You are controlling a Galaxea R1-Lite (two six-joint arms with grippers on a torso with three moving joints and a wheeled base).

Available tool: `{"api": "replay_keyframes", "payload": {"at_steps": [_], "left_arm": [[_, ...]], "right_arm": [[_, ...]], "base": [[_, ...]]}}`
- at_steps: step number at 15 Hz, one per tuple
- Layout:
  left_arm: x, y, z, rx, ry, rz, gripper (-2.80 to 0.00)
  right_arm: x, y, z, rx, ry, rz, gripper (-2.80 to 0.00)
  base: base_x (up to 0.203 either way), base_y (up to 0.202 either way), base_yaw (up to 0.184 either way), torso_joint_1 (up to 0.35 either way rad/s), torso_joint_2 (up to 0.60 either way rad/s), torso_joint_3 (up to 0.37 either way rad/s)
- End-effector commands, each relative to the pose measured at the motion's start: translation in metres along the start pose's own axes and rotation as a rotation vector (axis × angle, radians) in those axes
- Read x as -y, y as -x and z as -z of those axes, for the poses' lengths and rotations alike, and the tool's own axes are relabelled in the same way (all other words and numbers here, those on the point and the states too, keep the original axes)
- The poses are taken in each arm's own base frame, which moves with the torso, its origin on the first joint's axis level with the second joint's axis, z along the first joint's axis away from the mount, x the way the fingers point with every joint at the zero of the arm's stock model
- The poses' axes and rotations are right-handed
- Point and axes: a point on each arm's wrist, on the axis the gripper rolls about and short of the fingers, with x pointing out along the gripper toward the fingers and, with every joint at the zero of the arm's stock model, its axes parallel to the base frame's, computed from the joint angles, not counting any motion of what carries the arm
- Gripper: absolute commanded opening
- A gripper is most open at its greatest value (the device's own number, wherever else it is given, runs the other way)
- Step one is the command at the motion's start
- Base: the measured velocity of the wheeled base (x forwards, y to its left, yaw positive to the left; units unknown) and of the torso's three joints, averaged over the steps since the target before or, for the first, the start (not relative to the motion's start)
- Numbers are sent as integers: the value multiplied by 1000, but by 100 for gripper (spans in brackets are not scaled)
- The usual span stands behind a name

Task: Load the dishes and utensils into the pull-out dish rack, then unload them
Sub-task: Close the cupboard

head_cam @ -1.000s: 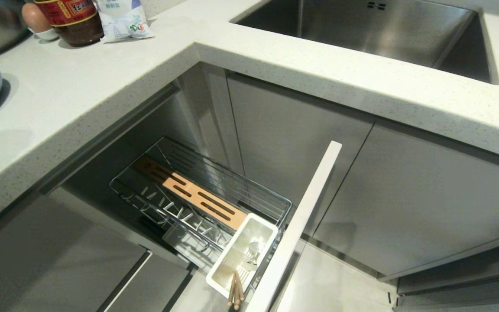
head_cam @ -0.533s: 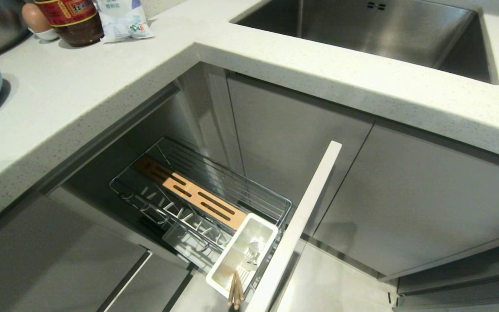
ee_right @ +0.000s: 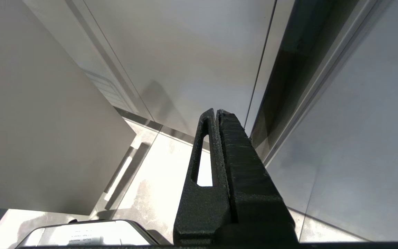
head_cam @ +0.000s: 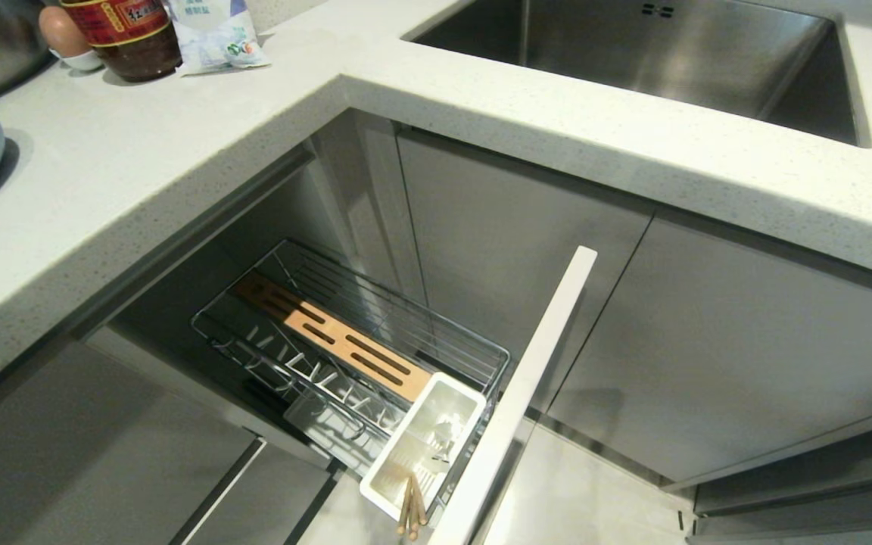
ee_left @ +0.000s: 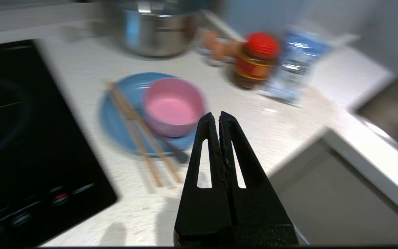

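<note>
The pull-out dish rack stands drawn out below the counter, its white front panel open. Wooden chopsticks stick out of its white caddy. Up on the counter, the pink bowl sits on the light-blue plate, with another pair of chopsticks and a dark slim utensil handle lying across the plate. My left gripper hovers above the counter short of the plate, shut and empty. My right gripper is shut and empty, pointing at cabinet fronts and floor. Neither arm shows in the head view.
Behind the plate stand a steel pot, eggs, a red-lidded jar and a blue-white packet. A black cooktop lies beside the plate. The steel sink is set in the counter's right arm.
</note>
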Motion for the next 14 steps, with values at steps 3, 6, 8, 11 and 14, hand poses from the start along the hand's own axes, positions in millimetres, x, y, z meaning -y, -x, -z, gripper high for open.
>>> {"api": "replay_keyframes", "payload": {"at_steps": [3, 6, 8, 11, 14], "left_arm": [[3, -29, 5, -178, 31, 366, -280], [20, -78, 16, -363, 84, 537, -280], [35, -107, 31, -508, 114, 651, -280], [54, -129, 53, -707, 126, 804, -280], [79, -138, 75, -899, 100, 943, -280]], "right_arm": [[0, 0, 0, 4, -1, 0, -280], [0, 0, 0, 5, -1, -1, -280], [0, 0, 0, 5, -1, 1, -280], [0, 0, 0, 4, -1, -1, -280], [0, 0, 0, 5, -1, 0, -280]], "base": [[0, 0, 0, 0, 0, 0], [0, 0, 0, 0, 0, 0], [0, 0, 0, 0, 0, 0], [0, 0, 0, 0, 0, 0], [0, 0, 0, 0, 0, 0]]}}
